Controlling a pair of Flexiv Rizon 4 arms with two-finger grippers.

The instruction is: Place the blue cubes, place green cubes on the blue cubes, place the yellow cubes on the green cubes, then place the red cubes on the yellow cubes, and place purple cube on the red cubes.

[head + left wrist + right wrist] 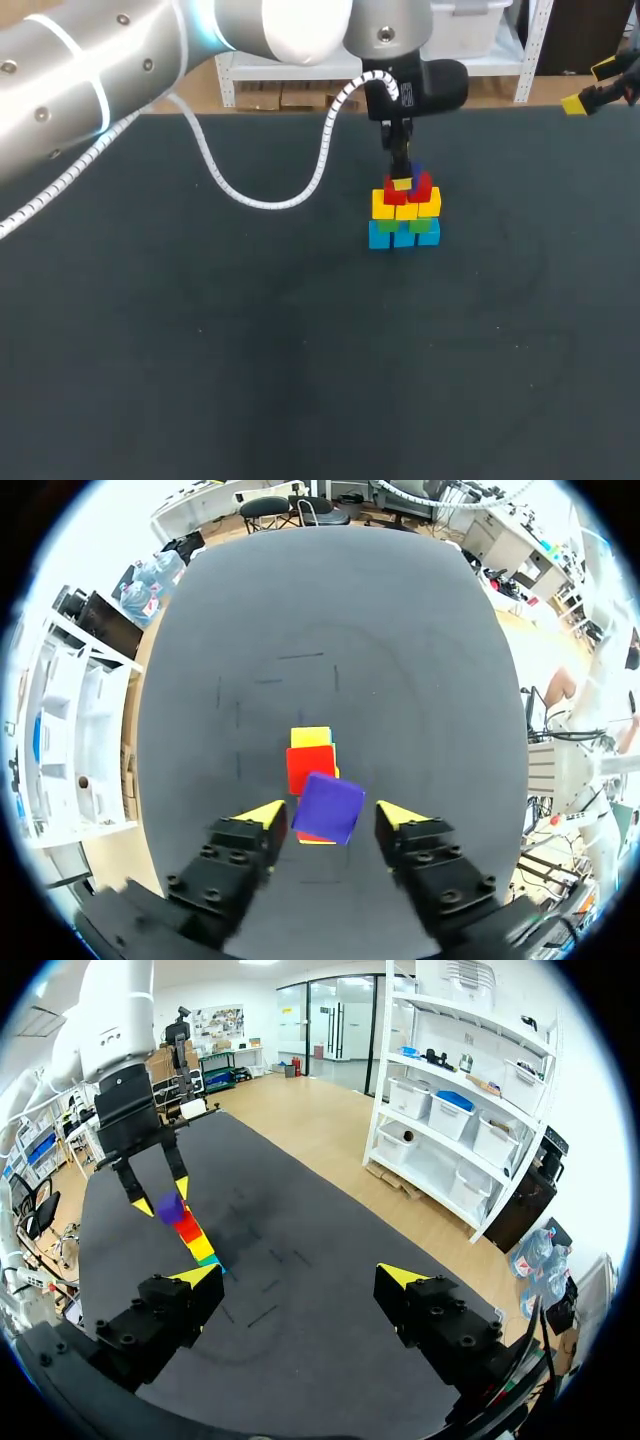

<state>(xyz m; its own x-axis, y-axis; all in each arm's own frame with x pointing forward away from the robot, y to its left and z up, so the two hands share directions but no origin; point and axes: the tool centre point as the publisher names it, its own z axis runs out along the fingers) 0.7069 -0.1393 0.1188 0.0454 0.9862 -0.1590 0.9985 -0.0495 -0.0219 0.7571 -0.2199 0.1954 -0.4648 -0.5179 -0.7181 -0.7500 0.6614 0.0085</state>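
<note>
Small purple cube [328, 807] resting on the red cubes [309, 767] that top the tiered blue, green and yellow block stack [404, 218]. Left gripper [162, 1198] straddles it, fingers apparently clear of it: released. Right gripper [300, 1278] spread, empty, well apart. The cube is probably light, rigid and smooth, and is best gripped on opposite flat faces.

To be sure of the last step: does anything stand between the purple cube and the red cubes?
Nothing visible does. The purple cube is right over the red cubes, between the open fingers of the left gripper.
</note>
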